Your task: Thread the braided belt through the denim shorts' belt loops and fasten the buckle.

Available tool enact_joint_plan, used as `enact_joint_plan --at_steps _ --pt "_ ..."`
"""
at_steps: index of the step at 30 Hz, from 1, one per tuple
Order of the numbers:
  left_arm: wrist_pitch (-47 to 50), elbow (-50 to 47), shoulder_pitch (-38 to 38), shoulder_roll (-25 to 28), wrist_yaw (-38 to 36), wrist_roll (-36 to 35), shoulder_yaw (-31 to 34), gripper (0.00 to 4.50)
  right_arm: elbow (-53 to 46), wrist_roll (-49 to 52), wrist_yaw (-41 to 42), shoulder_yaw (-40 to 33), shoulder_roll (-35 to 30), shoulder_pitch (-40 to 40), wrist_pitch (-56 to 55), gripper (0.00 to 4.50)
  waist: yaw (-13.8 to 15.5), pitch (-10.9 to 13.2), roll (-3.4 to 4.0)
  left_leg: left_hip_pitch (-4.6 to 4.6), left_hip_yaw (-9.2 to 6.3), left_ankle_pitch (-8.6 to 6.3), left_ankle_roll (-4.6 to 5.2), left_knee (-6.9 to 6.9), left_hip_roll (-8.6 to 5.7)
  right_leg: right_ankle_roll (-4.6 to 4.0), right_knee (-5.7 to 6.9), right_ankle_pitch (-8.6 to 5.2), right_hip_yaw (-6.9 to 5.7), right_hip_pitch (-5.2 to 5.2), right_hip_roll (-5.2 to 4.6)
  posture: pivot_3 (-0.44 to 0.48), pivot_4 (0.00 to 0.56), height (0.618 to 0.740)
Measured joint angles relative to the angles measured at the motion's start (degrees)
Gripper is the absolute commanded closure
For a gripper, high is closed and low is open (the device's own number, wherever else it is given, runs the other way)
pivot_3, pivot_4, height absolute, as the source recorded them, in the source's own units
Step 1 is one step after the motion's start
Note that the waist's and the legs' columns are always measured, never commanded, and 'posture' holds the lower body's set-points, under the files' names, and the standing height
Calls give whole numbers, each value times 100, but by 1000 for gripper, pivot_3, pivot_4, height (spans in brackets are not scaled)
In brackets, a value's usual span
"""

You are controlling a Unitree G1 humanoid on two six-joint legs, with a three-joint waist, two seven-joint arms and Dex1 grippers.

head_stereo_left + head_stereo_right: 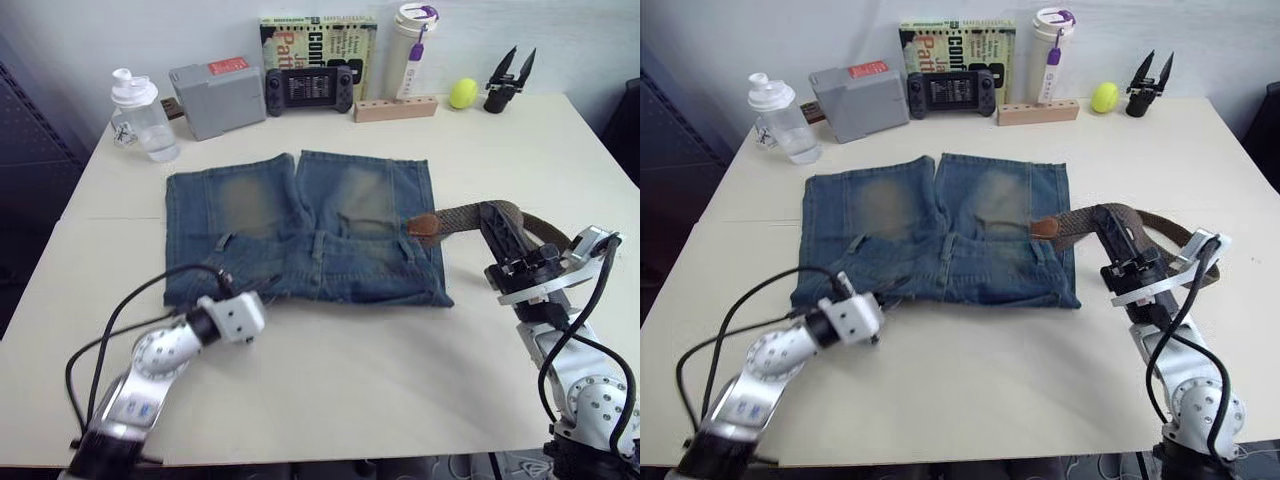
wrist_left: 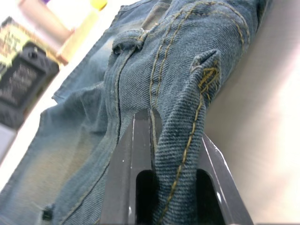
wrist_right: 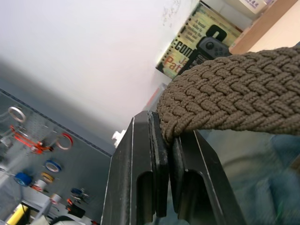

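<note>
Left gripper (image 1: 262, 296): pinches a fold of the denim shorts (image 1: 300, 225) at the waistband's left end.
Right gripper (image 1: 492, 222): clamps the braided belt (image 1: 520, 225).
Key relation: the belt's tan tip (image 1: 424, 226) points left along the waistband; nearest belt loops (image 1: 408, 249) are just beside it.

The left arm reaches in from the near left, forearm angled up and toward the middle, wrist low over the counter (image 1: 330, 400). Its left tool (image 2: 164, 154) has both black fingers (image 2: 136, 154) pinched on a fold of the denim shorts (image 1: 330, 240) at the near waistband edge. The right arm rises from the near right, elbow bent, wrist tipped forward. Its right tool (image 3: 166, 140) is clamped on the braided belt (image 3: 234, 93), the strap gripped edge-on between the fingers.
</note>
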Motion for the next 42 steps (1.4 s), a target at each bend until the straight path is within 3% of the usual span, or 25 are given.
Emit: enact_joint_plan --at_steps 1,3,9,13,17,22,29,34,42 --pt "27 -100 173 12 -29 -26 16 3511 48 4 21 -22 -46 -8 37 4500 35 0 0 0 1 0 0 1 1 0 -1 0 1 0 1 0 150 726" --pt "63 -234 399 34 -76 -29 48 2849 158 12 62 -27 -132 -14 135 4500 90 0 1 -1 2 0 1 5 1 0 1 0 -1 1 2 0 150 726" --pt "217 -574 552 477 -722 -563 123 298 432 -12 141 -20 -527 -32 541 4500 97 0 9 -2 3 -3 6 7 0 -1 1 0 2 1 1 0 150 726" --pt "1163 -968 539 944 -1458 -1951 572 298 527 -113 172 -17 -912 -111 850 4500 77 1 12 -2 3 -3 6 9 8 -1 1 0 -1 2 5 0 150 726" --pt "2652 -1137 64 1609 -2214 -4049 1296 298 813 -362 54 -1 -1133 -318 1029 4500 98 6 22 -5 0 -2 5 19 3 -1 2 0 0 3 4 0 150 726" --pt "3579 -718 -1186 1624 -2702 -5150 1304 298 1025 -633 -97 100 -1217 -559 1343 4500 92 5 23 -4 12 -2 4 20 -29 -1 0 0 -6 10 8 0 150 726" --pt "3693 499 -2606 824 -3181 -4748 335 298 1373 -1126 -219 226 -1255 -711 1721 4500 81 5 24 -5 46 -2 2 19 -31 0 -1 1 -8 9 12 0 150 726" --pt "3457 913 -2875 347 -3223 -4234 -31 298 1487 -1529 -280 260 -1284 -753 1874 4500 80 6 22 -6 47 -2 2 18 -30 0 -3 1 -8 9 13 0 150 726" --pt "3208 1060 -2983 71 -3279 -3807 -134 298 1430 -1980 -407 427 -926 -1040 1963 4500 76 6 22 -5 46 -2 2 18 -29 0 -2 1 -8 8 13 0 150 726"
